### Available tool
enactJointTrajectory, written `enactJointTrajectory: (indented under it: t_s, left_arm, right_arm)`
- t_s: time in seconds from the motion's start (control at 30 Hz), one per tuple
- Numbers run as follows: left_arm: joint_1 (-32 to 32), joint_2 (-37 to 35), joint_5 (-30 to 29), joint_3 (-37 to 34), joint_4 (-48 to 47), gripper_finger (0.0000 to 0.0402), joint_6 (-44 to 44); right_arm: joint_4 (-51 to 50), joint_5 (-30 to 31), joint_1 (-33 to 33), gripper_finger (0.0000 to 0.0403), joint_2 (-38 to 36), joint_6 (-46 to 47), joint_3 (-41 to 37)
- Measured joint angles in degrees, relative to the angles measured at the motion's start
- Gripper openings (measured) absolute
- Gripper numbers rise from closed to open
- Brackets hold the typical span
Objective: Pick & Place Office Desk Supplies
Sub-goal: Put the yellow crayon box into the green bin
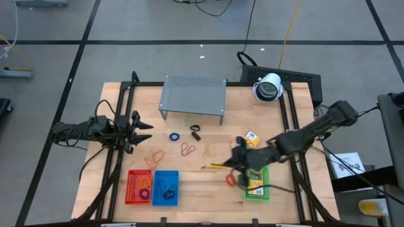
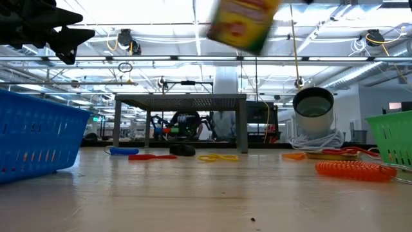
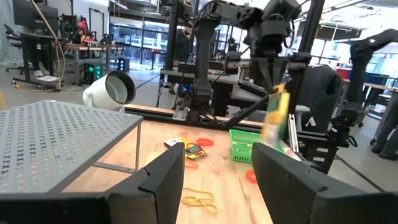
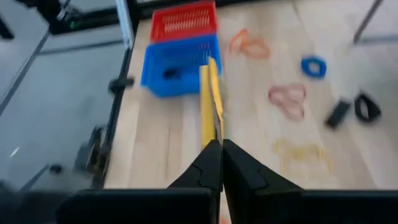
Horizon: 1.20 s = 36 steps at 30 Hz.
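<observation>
My right gripper (image 1: 232, 161) is shut on a yellow-orange packet (image 1: 214, 166), lifted well above the table between the blue basket (image 1: 165, 187) and the green basket (image 1: 257, 184). The packet also shows blurred high in the low view (image 2: 244, 22) and below the far gripper in the left wrist view (image 3: 275, 115). A second packet (image 1: 252, 137), rubber-band loops (image 1: 188, 149), black clips (image 1: 194, 132) and a blue ring (image 1: 174, 135) lie flat on the table. My left gripper (image 1: 144, 126) waits open at the table's left side, holding nothing. My right gripper pinches one end of the packet (image 4: 211, 135) between its two fingers. The fingers slant down toward the table's left. The packet sticks out past the fingertips, seen edge-on in the wrist view, and is lifted clear of the table.
A grey perforated shelf (image 1: 192, 94) stands at the far middle, and a white round device (image 1: 268, 87) at the far right. The red basket (image 1: 139, 187) sits beside the blue one at the near left. An orange coil (image 2: 353, 170) lies by the green basket.
</observation>
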Motion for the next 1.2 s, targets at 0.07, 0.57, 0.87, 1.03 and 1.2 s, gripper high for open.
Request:
enactJointTrajectory:
  t_s: [0.07, 0.57, 0.87, 1.03, 1.2]
  left_arm:
    - [0.0, 0.0, 0.0, 0.0, 0.0, 0.0198, 0.0]
    - [0.0, 0.0, 0.0, 0.0, 0.0, 0.0198, 0.0]
    - [0.0, 0.0, 0.0, 0.0, 0.0, 0.0198, 0.0]
    - [0.0, 0.0, 0.0, 0.0, 0.0, 0.0198, 0.0]
    - [0.0, 0.0, 0.0, 0.0, 0.0, 0.0198, 0.0]
  right_arm:
    - [-6.3, 0.0, 2.1, 0.0, -3.4, 2.7, 0.0]
    - [-21.8, -2.8, 17.8, 0.0, -15.9, 29.4, -2.3]
    - [-1.3, -4.6, 24.4, 0.0, -17.7, 40.1, -15.1]
    - [11.6, -4.6, 25.9, 0.0, -17.7, 44.0, -22.5]
    - [14.4, -4.5, 26.7, 0.0, -17.7, 46.2, -25.4]
